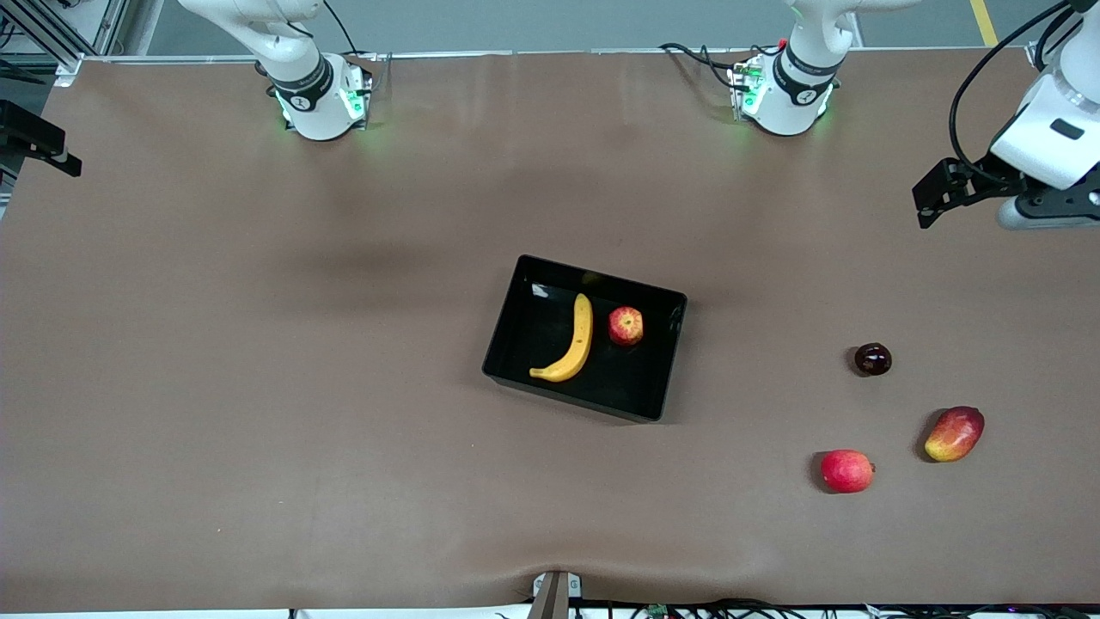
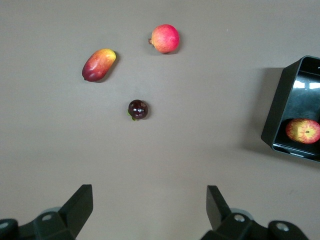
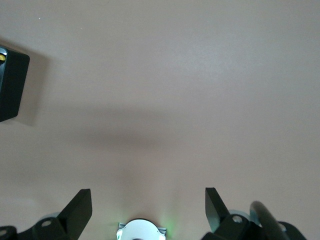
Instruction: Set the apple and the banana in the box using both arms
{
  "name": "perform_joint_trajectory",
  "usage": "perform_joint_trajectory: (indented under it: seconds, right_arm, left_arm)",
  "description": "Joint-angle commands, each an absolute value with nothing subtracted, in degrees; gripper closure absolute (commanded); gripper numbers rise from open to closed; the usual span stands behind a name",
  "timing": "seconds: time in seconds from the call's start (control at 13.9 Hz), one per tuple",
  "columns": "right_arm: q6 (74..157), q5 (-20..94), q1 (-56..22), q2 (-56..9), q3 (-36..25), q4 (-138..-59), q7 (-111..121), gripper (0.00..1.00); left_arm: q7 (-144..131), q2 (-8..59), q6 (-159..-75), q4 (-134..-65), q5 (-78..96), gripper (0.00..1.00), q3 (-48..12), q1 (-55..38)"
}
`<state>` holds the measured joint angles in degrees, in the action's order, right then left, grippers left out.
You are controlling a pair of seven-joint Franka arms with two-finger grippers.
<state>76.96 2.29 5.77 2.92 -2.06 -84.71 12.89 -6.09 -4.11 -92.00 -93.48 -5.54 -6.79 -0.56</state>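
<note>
The box (image 1: 666, 361) sits near the middle of the table (image 1: 258, 387), and both task fruits already lie inside it: the banana (image 1: 574, 342) rests flat on the floor of the box, curving along its length, and the apple (image 1: 626, 326) sits just beside it toward the left arm's end, apart from the banana and close to the wall. Judged from this, the placing looks finished, with nothing left to carry. The left gripper (image 2: 150, 210) hangs released and empty above the table at the left arm's end, well apart from the box, its fingers (image 2: 80, 205) spread wide; the left wrist view shows bare table between them and, farther off, the three spare fruits and a corner of the box with the apple in it. That pulled-back pose reads as a retreat that keeps the arm out of the way of the box. The right gripper (image 3: 148, 210) is likewise open and holds nothing; it hovers over bare table near its own base, with only an edge of the box in sight. Left out on the table toward the left arm's end are a dark fruit (image 1: 872, 358), a mango (image 1: 954, 433) and a plain red fruit (image 1: 846, 470), both nearer the front camera; they are no part of the task and lie well away from the box.
</note>
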Motion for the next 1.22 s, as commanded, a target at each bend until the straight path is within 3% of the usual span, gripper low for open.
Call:
perform_joint_trajectory:
  seconds: [0.0,1.15]
  right_arm:
    - [77.3,2.5,7.5,3.9,-1.1,-85.3,13.0,0.0]
    - [76.9,3.3,7.4,3.9,-1.0,-85.1,13.0,0.0]
  left_arm:
    - [-4.7,-6.5,-93.5,-95.9,-3.8,0.0,-5.4,-1.3]
    - [-4.8,-3.9,-92.7,-92.8,-3.2,0.0,-5.8,-1.0]
